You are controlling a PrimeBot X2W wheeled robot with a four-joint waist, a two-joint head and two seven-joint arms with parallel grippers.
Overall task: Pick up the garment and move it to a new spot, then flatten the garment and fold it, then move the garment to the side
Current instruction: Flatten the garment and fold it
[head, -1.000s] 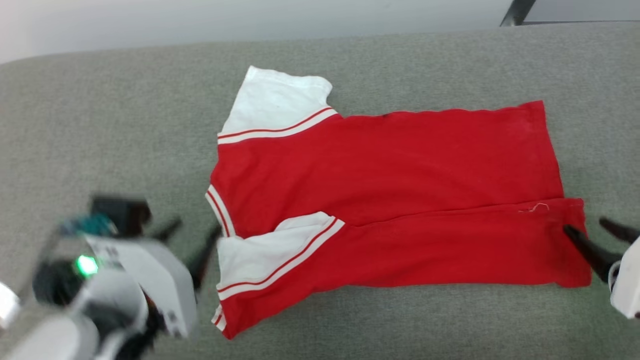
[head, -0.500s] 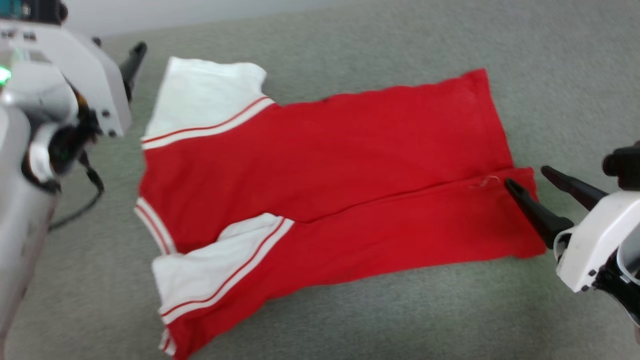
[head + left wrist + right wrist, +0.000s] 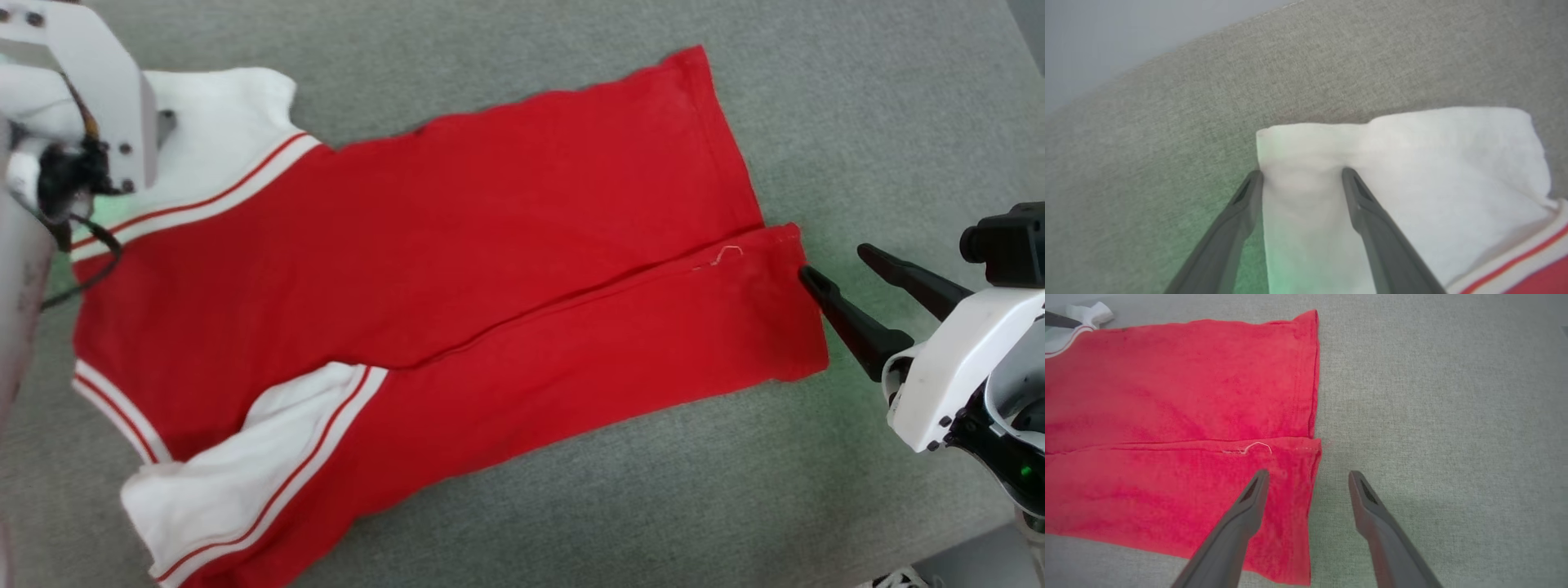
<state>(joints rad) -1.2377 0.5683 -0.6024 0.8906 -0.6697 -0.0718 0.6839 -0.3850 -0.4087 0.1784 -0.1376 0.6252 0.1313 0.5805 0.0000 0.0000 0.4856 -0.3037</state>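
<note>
Left pincer (image 3: 1300, 173) wide open, empty, straddling white sleeve (image 3: 1412, 163) corner of soft red jersey-style garment (image 3: 457, 245), which lies half-folded flat on grey fabric desk (image 3: 857, 98). Right pincer (image 3: 833, 261) wide open, empty, straddling hem corner. Pinch all layers, lift both ends evenly.

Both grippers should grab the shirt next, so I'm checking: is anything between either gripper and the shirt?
Nothing visible is in the way. The open left gripper straddles the edge of the white sleeve, and the open right gripper straddles the bottom hem of the shirt, one finger over red fabric, the other over the grey surface.
</note>
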